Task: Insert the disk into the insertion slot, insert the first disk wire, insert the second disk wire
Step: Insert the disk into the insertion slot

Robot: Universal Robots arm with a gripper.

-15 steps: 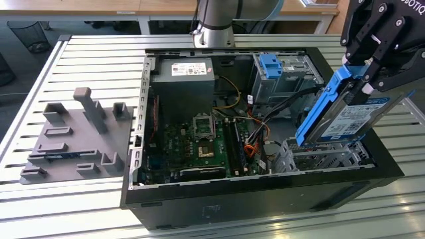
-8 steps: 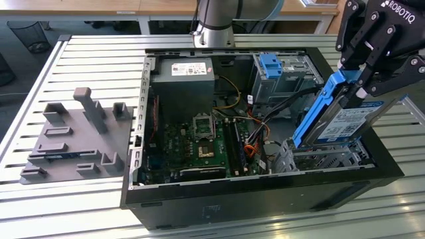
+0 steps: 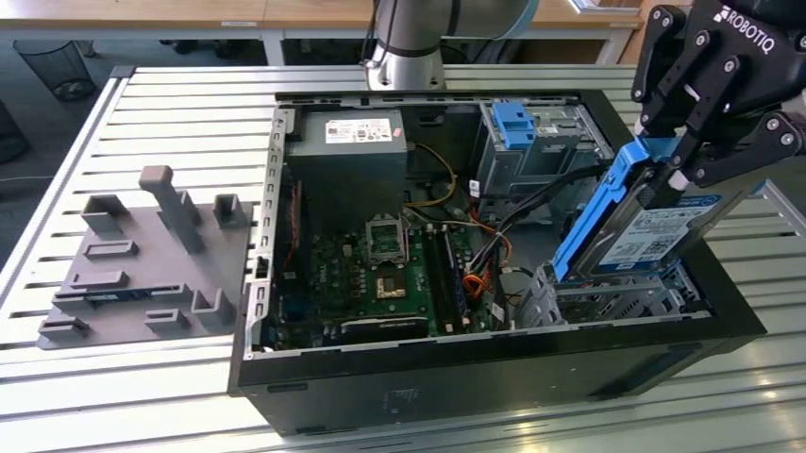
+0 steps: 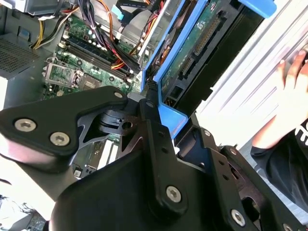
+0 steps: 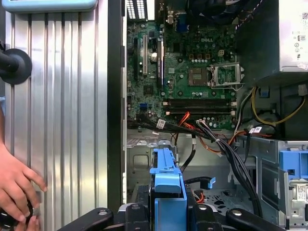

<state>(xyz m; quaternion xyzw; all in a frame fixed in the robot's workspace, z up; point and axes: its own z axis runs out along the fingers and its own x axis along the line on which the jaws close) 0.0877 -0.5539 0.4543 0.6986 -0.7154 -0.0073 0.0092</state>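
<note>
My gripper [image 3: 686,156] is shut on the disk [image 3: 655,231], a silver drive with a white-and-blue label in a bright blue caddy. I hold it tilted, nearly on edge, at the front corner of the open computer case on the exterior view's right. Its lower end reaches into the top of the insertion slot [image 3: 617,297], a perforated silver cage. In the second wrist view the fingers [image 4: 149,108] pinch the caddy's blue edge, and the disk [image 4: 192,53] shows its green circuit side. The first wrist view has the blue caddy [image 5: 166,187] rising from between my fingers. Loose black and orange wires [image 5: 211,139] lie beside the cage.
A taller grey cage with a blue latch [image 3: 523,142] stands behind the slot. The motherboard [image 3: 377,274] and power supply [image 3: 346,151] take up the remaining space in the case. A grey fixture plate [image 3: 139,264] lies on the exterior view's left. A person's hand [image 5: 14,187] rests on the slatted table beside the case.
</note>
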